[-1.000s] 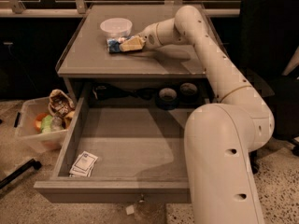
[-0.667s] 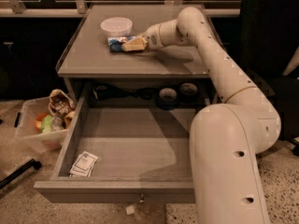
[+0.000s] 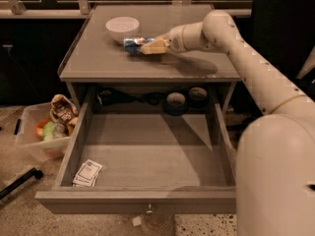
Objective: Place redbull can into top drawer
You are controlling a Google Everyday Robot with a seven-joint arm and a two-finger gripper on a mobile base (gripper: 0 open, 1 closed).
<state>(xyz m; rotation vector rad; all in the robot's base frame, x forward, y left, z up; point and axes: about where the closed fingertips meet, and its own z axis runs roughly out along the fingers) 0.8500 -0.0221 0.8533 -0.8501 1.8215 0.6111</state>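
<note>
The redbull can (image 3: pixel 132 44) lies on its side on the grey table top (image 3: pixel 108 63), just in front of the white bowl (image 3: pixel 122 27). My gripper (image 3: pixel 147 46) reaches in from the right, and its tan fingers (image 3: pixel 155 46) are closed on the can's right end. The top drawer (image 3: pixel 147 151) is pulled wide open below the table top. Its front panel with the small metal lock (image 3: pixel 147 209) is nearest the camera. My arm stretches from the lower right across the table's right side.
A small paper packet (image 3: pixel 87 173) lies in the drawer's front left corner. Two tape rolls (image 3: pixel 175 101) sit at the back of the drawer. A clear plastic bin (image 3: pixel 47 132) of snacks stands on the floor to the left.
My gripper has drawn back a little to the right, and the can has shifted right with it, away from the bowl.
</note>
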